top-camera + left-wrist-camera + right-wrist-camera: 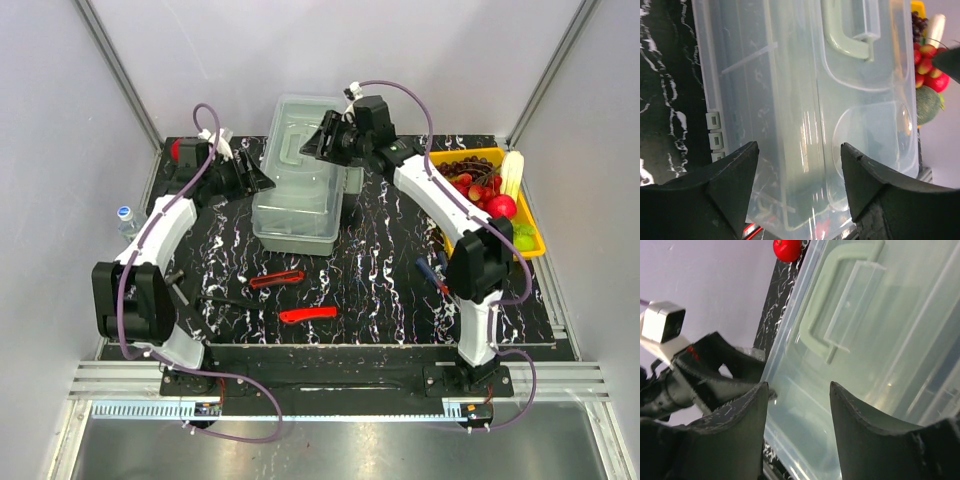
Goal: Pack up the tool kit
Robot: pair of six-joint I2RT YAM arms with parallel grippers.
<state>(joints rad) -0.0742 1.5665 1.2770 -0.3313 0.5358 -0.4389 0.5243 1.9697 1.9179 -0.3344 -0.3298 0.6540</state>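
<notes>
The translucent pale toolbox (296, 185) stands at the back middle of the table with its lid down and its handle (298, 147) on top. My left gripper (262, 181) is open beside the box's left side; in the left wrist view (800, 157) the lid (790, 75) fills the gap between the jaws. My right gripper (311, 143) is open over the box's back right top; in the right wrist view (799, 392) it hovers over the lid (880, 340) near the handle (822, 307). Two red tools (277, 279) (308, 314) and a blue-handled tool (432, 272) lie on the table in front.
A yellow tray of fruit (527, 243) stands at the back right. A small water bottle (125, 220) stands at the left edge. A red ball (178, 150) sits at the back left. A thin black tool (222, 300) lies near the left arm.
</notes>
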